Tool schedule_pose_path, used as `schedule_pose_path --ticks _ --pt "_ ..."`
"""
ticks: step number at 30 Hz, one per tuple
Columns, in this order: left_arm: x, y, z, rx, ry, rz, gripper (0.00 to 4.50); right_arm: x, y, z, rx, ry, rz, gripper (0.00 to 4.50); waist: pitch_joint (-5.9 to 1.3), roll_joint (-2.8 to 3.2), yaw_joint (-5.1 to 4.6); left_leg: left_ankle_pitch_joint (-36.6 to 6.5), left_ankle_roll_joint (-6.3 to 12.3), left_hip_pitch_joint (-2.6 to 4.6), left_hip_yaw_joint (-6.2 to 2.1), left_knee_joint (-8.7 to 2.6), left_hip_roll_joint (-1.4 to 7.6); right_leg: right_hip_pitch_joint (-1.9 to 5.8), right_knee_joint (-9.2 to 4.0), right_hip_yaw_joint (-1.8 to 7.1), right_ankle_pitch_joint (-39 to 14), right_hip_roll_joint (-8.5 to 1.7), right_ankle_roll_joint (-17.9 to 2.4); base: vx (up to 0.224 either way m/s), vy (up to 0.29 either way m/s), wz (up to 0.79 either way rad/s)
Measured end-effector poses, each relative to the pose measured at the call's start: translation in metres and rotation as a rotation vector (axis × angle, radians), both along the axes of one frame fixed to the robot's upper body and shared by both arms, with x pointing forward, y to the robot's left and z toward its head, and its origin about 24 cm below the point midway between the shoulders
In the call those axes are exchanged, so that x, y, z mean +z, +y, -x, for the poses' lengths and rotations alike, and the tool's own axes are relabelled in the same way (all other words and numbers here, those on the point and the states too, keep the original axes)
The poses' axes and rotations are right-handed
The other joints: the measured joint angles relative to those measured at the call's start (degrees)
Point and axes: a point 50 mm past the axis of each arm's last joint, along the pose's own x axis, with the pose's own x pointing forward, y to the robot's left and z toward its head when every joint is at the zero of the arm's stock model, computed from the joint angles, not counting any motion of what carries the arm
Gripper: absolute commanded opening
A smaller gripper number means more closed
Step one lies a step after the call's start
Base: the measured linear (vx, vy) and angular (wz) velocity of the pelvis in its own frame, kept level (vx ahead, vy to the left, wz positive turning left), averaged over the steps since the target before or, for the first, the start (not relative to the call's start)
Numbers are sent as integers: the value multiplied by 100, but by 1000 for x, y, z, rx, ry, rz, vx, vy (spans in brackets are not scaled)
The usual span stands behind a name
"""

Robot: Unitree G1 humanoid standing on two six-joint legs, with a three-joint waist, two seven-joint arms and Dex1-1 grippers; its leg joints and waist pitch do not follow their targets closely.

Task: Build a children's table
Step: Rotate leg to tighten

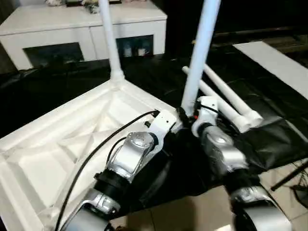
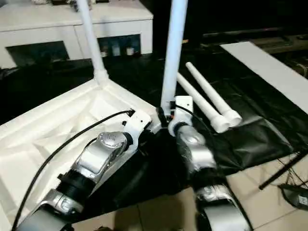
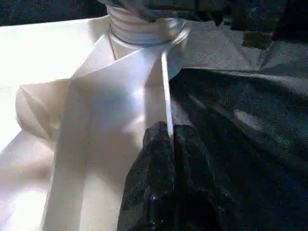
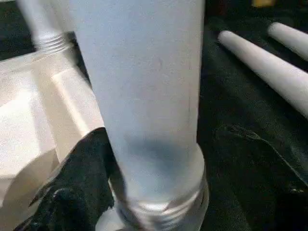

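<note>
On a black sheet spread over a table, the white plastic tabletop (image 1: 57, 154) lies upside down, its ribbed underside facing up. One white leg (image 1: 109, 38) already stands upright in the far corner socket. A second leg (image 1: 199, 53) rises from the near right corner, its threaded base sitting at the socket there.

The left gripper (image 3: 168, 144) is pinched shut on the thin upright rim of the tabletop close to that corner, apparently steadying it. The right gripper (image 1: 192, 115) is at the foot of the second leg. One black finger (image 4: 82, 178) shows beside the leg's base, and the pair has let go of the tube.

Just beyond the corner, two spare legs (image 1: 226, 101) lie side by side on the sheet, touching or nearly so, their thick ends pointing toward the robot. Further back stands a low white cabinet (image 1: 82, 29) with glass doors, and a flat white board (image 1: 274, 62) lies off to the right.

The step in hand looks like seating the second leg. Next, that leg likely needs turning until its threads are fully home, with the tabletop held firm. After that, one spare leg must be picked up and brought to an open socket.
</note>
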Motion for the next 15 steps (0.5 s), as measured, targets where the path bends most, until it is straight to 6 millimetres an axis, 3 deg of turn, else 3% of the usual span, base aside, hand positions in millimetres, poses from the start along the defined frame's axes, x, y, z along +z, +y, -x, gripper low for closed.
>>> schedule_pose_path --ticks 6,12,15 --pt "5 20 7 -211 -7 -9 0 20 -33 30 322 -54 108 353 -2 22 166 6 -8 -26 29 -17 18 -40 62 16 24 0 59 28 -12 2" --pt "8 47 17 -414 21 -39 0 12 -50 66 619 39 172 353 -4 28 156 8 -8 -32 35 -25 28 -69 90 16 -24 4 72 0 0 0" --pt "10 52 22 -492 55 -55 0 13 -50 71 683 62 180 353 -6 32 168 7 -10 -28 44 -21 28 -61 92 18 -22 -1 67 0 0 0"
